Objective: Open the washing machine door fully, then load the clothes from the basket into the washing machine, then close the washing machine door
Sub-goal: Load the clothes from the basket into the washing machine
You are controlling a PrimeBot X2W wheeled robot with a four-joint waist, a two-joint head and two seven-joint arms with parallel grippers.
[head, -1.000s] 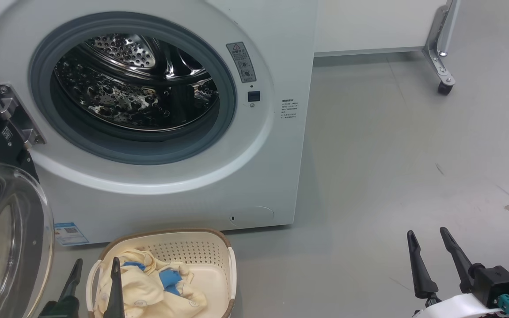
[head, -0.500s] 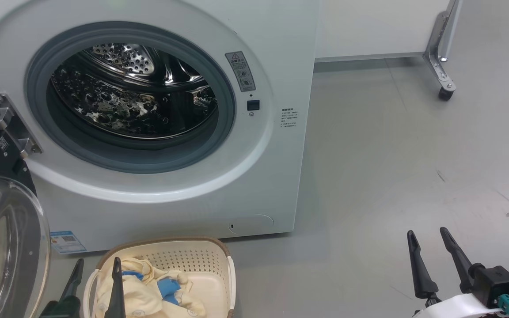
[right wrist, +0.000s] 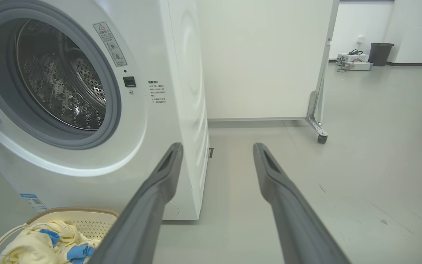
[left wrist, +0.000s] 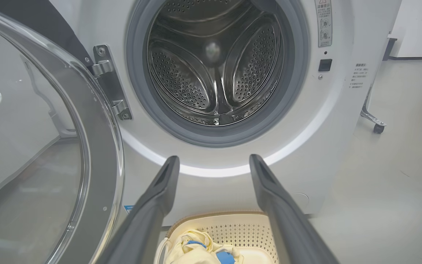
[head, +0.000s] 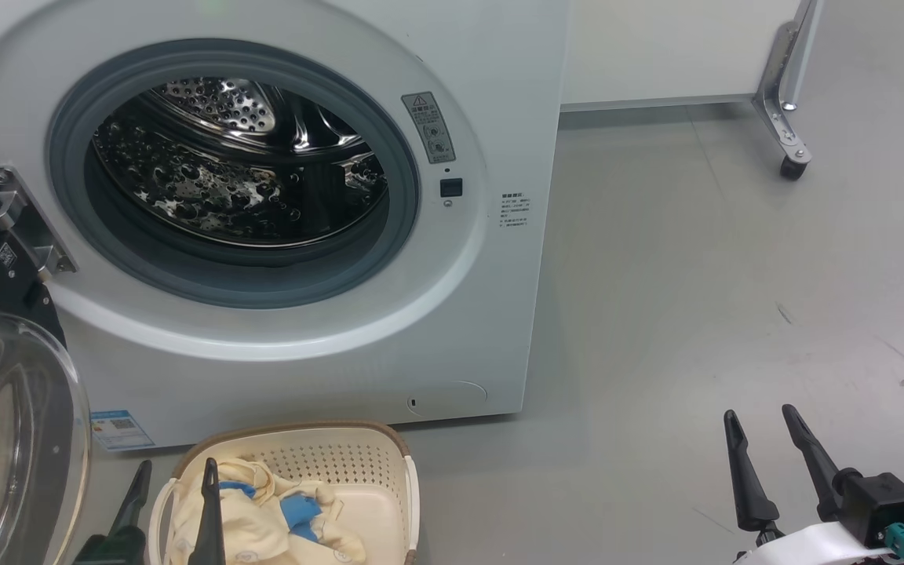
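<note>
The white washing machine [head: 499, 94] [left wrist: 346, 121] [right wrist: 181, 73] stands with its steel drum exposed. Its door [head: 16, 439] [left wrist: 97, 154] hangs swung out on the left, glass bulging, held by a metal hinge [head: 24, 220]. On the floor in front sits the cream basket [head: 389, 486] [left wrist: 247, 231] [right wrist: 82, 216], with pale yellow clothes [head: 264, 518] [left wrist: 192, 249] [right wrist: 31, 245] with blue patches inside. My left gripper [head: 173, 475] [left wrist: 213, 161] hovers open over the basket's left part. My right gripper [head: 758, 420] [right wrist: 216, 148] is open over bare floor, well right of the machine.
A white panel on a metal caster leg [head: 785, 118] [right wrist: 317, 124] stands behind right of the machine. Grey floor [head: 695, 314] spreads to the right. A bin [right wrist: 379, 54] and boxes sit far back.
The head view has shifted slightly, so the machine and basket sit lower in it. Both grippers stay open and hold their places.
</note>
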